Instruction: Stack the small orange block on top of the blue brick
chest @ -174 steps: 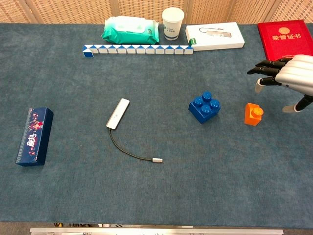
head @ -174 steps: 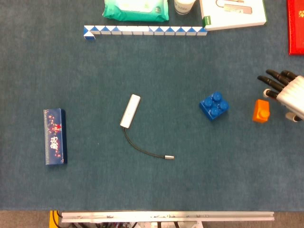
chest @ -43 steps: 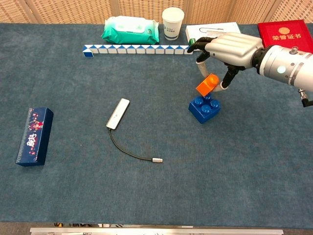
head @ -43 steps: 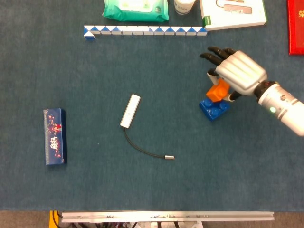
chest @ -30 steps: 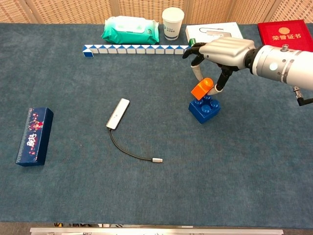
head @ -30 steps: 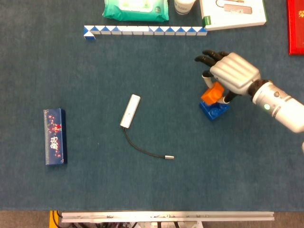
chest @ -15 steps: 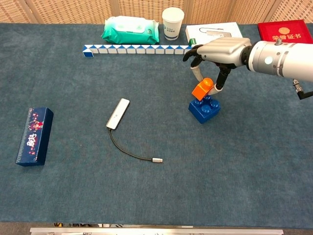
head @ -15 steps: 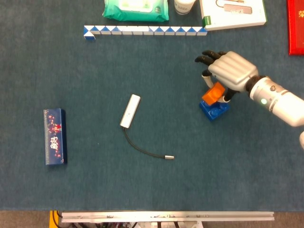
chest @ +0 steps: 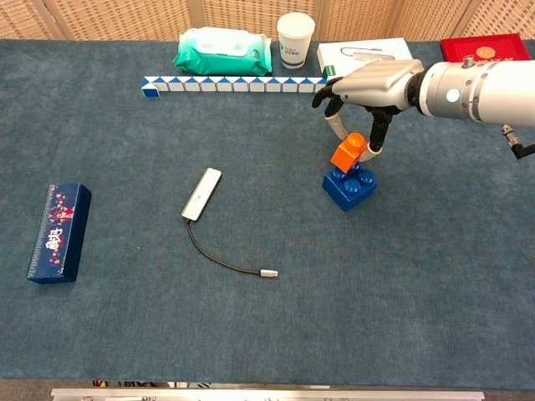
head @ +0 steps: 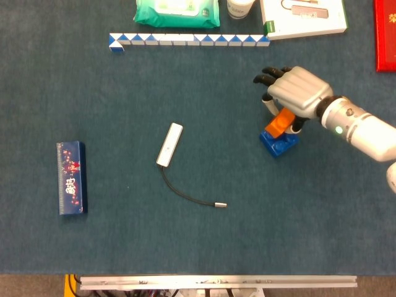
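- We held the small orange block [chest: 347, 153] pinched in our right hand [chest: 373, 88], tilted, just over the blue brick [chest: 349, 187] and perhaps touching its studs.
- We judged it light, rigid and slick plastic, best held by opposite side faces.
- Our left hand was out of sight in both views.

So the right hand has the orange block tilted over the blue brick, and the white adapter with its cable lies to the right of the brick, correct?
Not quite. The right hand does hold the orange block tilted over the blue brick, but the white adapter with its cable lies to the left of the brick, not the right. The chest view shows this plainly, and the head view agrees.
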